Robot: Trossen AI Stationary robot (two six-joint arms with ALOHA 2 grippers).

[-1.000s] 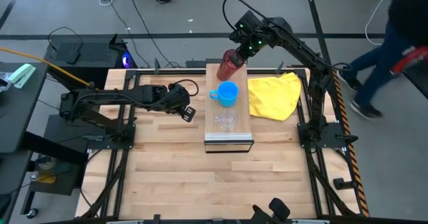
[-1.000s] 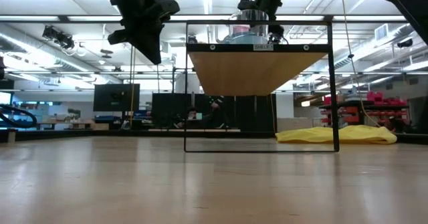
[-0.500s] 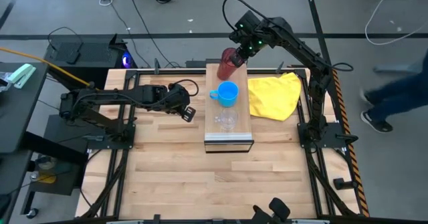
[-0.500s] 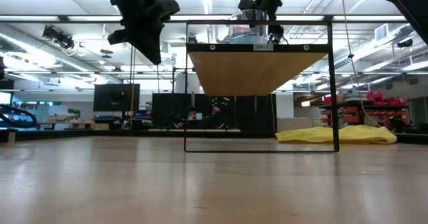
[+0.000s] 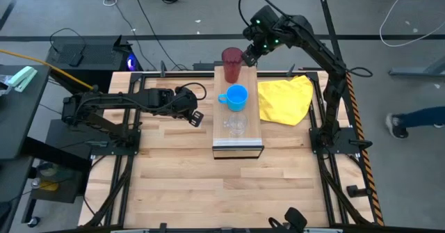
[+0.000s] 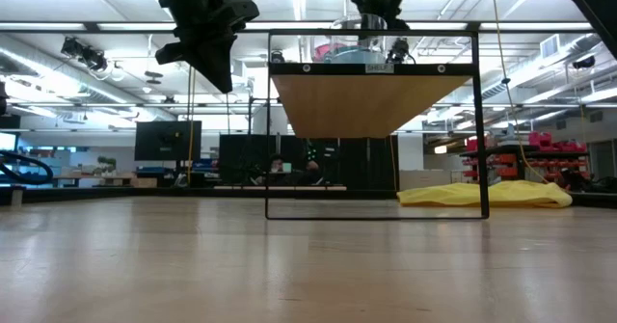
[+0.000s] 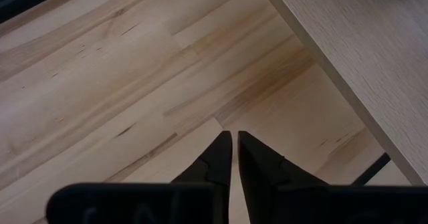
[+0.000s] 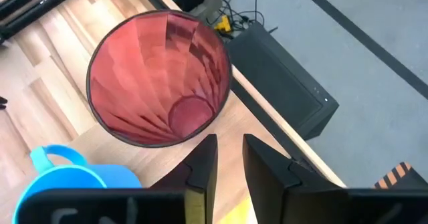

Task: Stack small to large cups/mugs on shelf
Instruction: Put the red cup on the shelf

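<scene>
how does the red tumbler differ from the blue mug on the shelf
The red tumbler is dark red, taller and handleless; the blue mug is bright blue, shorter, with a handle. The tumbler stands at the far end of the shelf; the mug sits mid-board. Both stand upright, mouths up, with no pincer touching them.

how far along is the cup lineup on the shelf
Looks nearly done: the clear glass cup, blue mug and dark red tumbler stand in a row, small to large, on the shelf. The right gripper is beside the tumbler, holding nothing. Left gripper waits over the table. Nothing left but retreating.
</scene>
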